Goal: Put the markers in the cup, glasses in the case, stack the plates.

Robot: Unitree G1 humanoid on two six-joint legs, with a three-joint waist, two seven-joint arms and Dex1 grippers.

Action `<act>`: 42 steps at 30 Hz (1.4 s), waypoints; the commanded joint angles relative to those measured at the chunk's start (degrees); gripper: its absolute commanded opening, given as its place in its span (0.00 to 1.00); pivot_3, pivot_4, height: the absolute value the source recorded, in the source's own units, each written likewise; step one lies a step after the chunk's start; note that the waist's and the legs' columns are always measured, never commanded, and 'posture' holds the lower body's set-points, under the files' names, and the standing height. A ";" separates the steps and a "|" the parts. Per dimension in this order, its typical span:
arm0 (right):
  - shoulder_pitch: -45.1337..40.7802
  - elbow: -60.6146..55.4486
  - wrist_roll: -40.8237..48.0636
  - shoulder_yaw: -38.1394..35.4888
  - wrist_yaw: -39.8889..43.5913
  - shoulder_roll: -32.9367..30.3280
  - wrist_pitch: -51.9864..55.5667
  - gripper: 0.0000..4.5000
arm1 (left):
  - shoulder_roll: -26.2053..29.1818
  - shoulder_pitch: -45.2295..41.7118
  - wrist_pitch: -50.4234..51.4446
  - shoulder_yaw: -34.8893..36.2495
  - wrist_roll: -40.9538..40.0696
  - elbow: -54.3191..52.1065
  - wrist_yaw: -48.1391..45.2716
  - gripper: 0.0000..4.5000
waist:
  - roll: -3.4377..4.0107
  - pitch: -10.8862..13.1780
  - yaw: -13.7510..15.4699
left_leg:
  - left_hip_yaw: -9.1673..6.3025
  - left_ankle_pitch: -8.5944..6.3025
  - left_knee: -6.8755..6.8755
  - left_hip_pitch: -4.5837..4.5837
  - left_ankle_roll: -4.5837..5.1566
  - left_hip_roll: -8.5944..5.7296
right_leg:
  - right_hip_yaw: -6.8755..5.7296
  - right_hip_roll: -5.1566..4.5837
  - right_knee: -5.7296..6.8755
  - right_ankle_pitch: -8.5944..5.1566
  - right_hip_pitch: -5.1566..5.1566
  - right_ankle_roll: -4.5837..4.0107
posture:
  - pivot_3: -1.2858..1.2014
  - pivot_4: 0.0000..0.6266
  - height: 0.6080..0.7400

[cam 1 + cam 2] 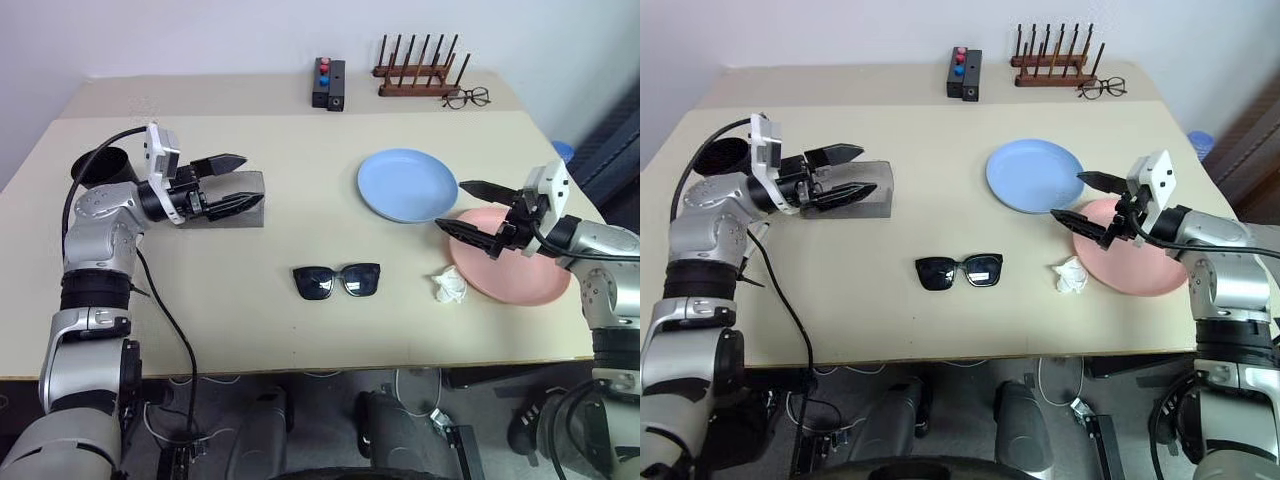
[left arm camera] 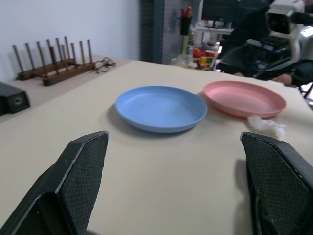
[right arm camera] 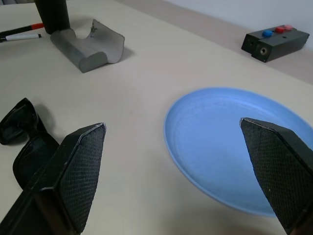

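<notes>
The black sunglasses (image 1: 337, 280) lie folded open at the table's middle front. A light blue plate (image 1: 407, 184) sits right of centre, and a salmon pink plate (image 1: 510, 270) lies beside it toward the right edge. The grey case (image 1: 238, 208) lies at the left and stands open in the right wrist view. My left gripper (image 1: 253, 178) hovers open just above the case, holding nothing. My right gripper (image 1: 450, 205) is open and empty over the gap between the two plates. The black cup (image 3: 53, 14) stands left of the case, with two markers (image 3: 20, 32) lying beside it.
A crumpled white tissue (image 1: 450, 285) lies by the pink plate's near rim. At the back stand a black box with red and blue buttons (image 1: 329, 83), a wooden peg rack (image 1: 418, 70) and thin clear spectacles (image 1: 467, 97).
</notes>
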 commanded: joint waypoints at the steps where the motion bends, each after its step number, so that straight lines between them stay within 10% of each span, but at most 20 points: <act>1: 0.15 -2.10 0.90 -2.48 -0.12 -1.45 -0.84 0.99 | -0.55 -2.29 -1.52 0.27 -0.12 -0.04 -0.52 1.00 | 0.00 0.00 0.02 | 0.00 0.00 0.00 0.00 0.00 0.00 | 0.00 0.00 -0.01 0.00 0.00 0.00 | 0.52 0.24 1.00; 16: -0.15 -9.39 6.55 1.29 3.90 -3.19 11.19 0.99 | 10.20 12.68 12.47 8.51 -6.39 -22.17 4.10 1.00 | 0.01 0.01 -0.55 | 0.00 -0.01 -0.13 0.03 0.00 0.03 | 0.03 0.00 0.00 0.00 -0.04 0.01 | 0.52 0.24 1.00; 30: -8.33 -16.61 10.94 3.66 -2.32 7.69 12.96 0.99 | 18.40 33.49 36.80 23.73 -16.06 -40.18 19.98 1.00 | 0.01 0.02 -0.25 | 0.11 -0.02 -0.18 -0.01 -0.03 0.06 | 0.05 -0.09 -0.13 -0.12 -0.08 -0.25 | 0.52 0.24 1.00; 42: -10.93 -14.91 4.96 8.97 -3.45 11.25 7.50 0.99 | 19.27 38.45 38.97 34.15 -17.02 -37.54 28.80 1.00 | 0.01 0.02 -0.18 | 0.13 -0.02 -0.19 -0.04 -0.04 0.13 | 0.04 -0.02 -0.10 -0.12 -0.17 -0.30 | 0.52 0.24 1.00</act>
